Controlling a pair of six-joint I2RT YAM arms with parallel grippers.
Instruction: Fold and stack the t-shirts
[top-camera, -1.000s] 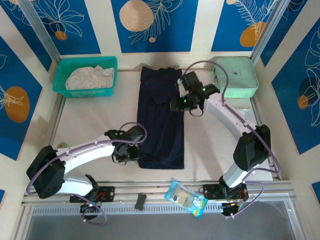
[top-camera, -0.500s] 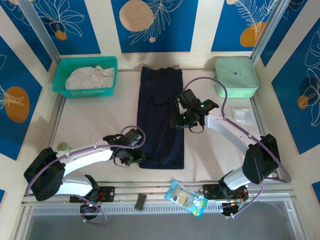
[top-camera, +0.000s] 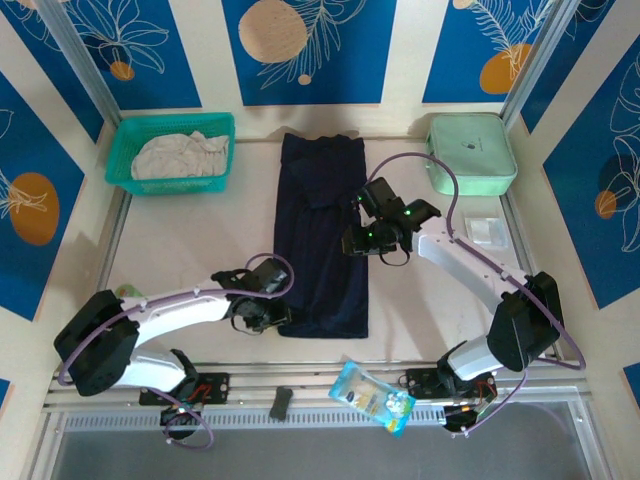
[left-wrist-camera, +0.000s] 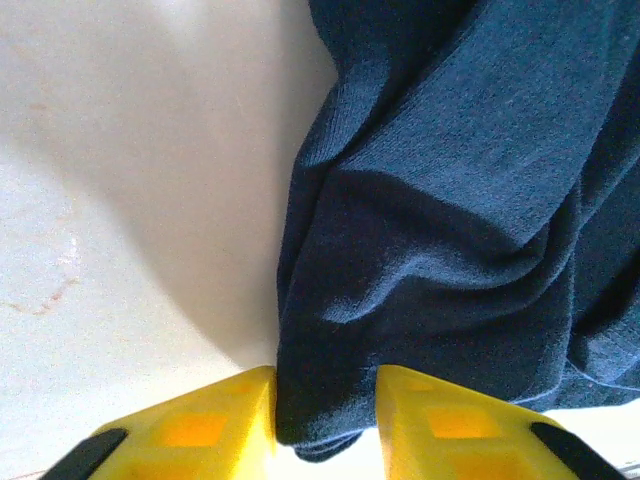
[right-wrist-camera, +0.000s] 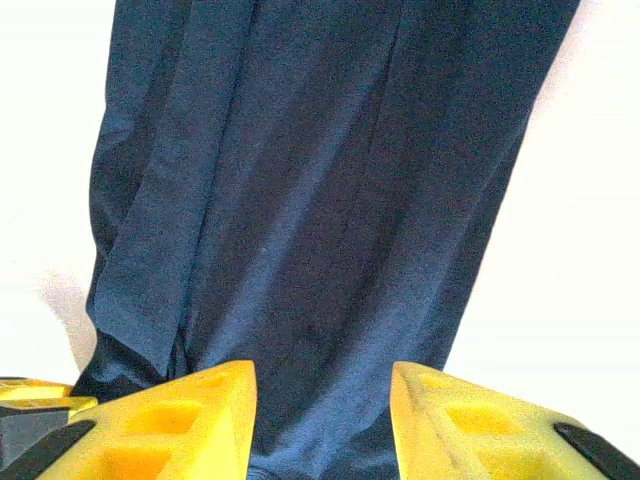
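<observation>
My left tool (left-wrist-camera: 326, 392) is closing on the near left corner of the navy t-shirt (top-camera: 320, 235), with the corner lying loose between its still-open yellow fingers (left-wrist-camera: 205, 430). The shirt lies as a long narrow strip down the middle of the surface (top-camera: 190, 245), collar end far from me and hem end close to my bases. My right tool (top-camera: 356, 240) sits at the strip's right edge about halfway along. From the wrist its fingers stand apart with cloth running between them, but I cannot tell whether they have any of it pinched. I judge the step in hand to be the crosswise fold, bringing the near hem up toward the collar. To do it well I want both near corners held, so my right tool should come down to the near right corner and take every layer, as the left seems about to do. Then I would lift both corners to the same low height and carry them forward together, so the hem stays square and the side folds don't spill open. One-handed, the strip would likely twist. The pale t-shirt (top-camera: 180, 155) lies crumpled in the basket (top-camera: 232, 150) at the far left, not yet folded.
</observation>
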